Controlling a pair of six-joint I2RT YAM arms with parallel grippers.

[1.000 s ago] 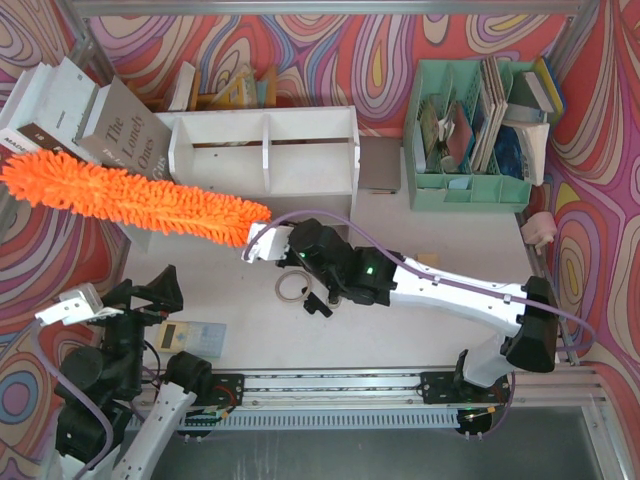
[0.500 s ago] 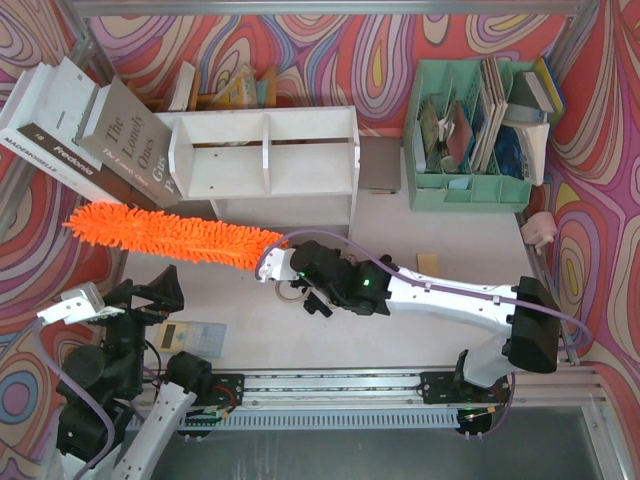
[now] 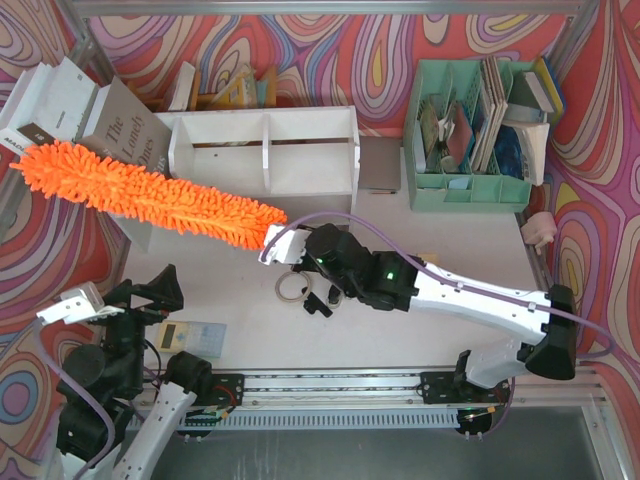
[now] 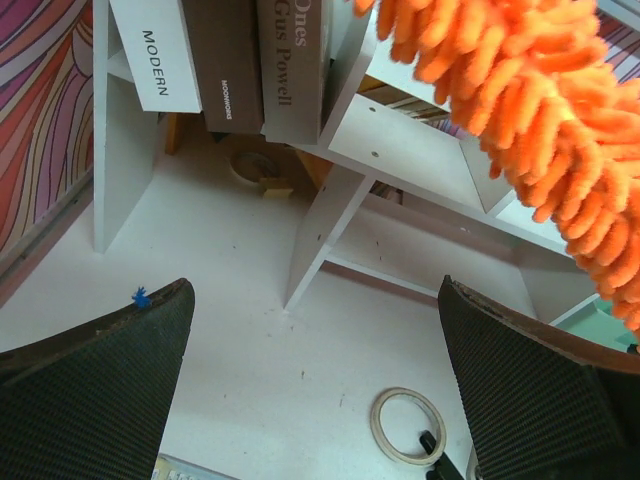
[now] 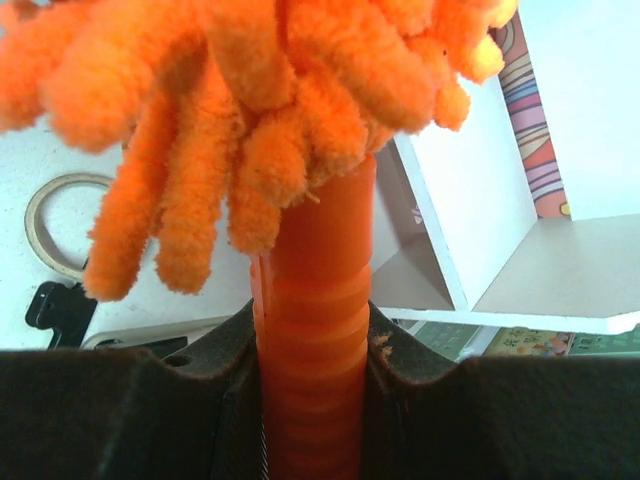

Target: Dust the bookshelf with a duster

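Note:
The duster (image 3: 150, 195) is a long fluffy orange head stretching up and left from my right gripper (image 3: 285, 245). It crosses the front left corner of the white bookshelf (image 3: 265, 150), and its tip lies over the leaning books. Contact with the shelf cannot be told. In the right wrist view my right gripper (image 5: 312, 330) is shut on the orange handle (image 5: 315, 250), with a shelf panel (image 5: 460, 210) behind. My left gripper (image 3: 140, 292) hangs open near the front left, holding nothing. In the left wrist view its fingertips (image 4: 150, 330) frame the bookshelf (image 4: 400, 140), with the duster's head (image 4: 530, 100) above.
Large books (image 3: 90, 110) lean against the shelf's left end. A tape ring (image 3: 291, 288) and a small black item (image 3: 318, 302) lie under the right arm. A mint green organiser (image 3: 470, 190) stands at the back right. A flat device (image 3: 190, 335) lies beside the left arm.
The duster dipped toward the near side half a second ago, then swung back up and left over the shelf's corner and the books. The left arm has not moved.

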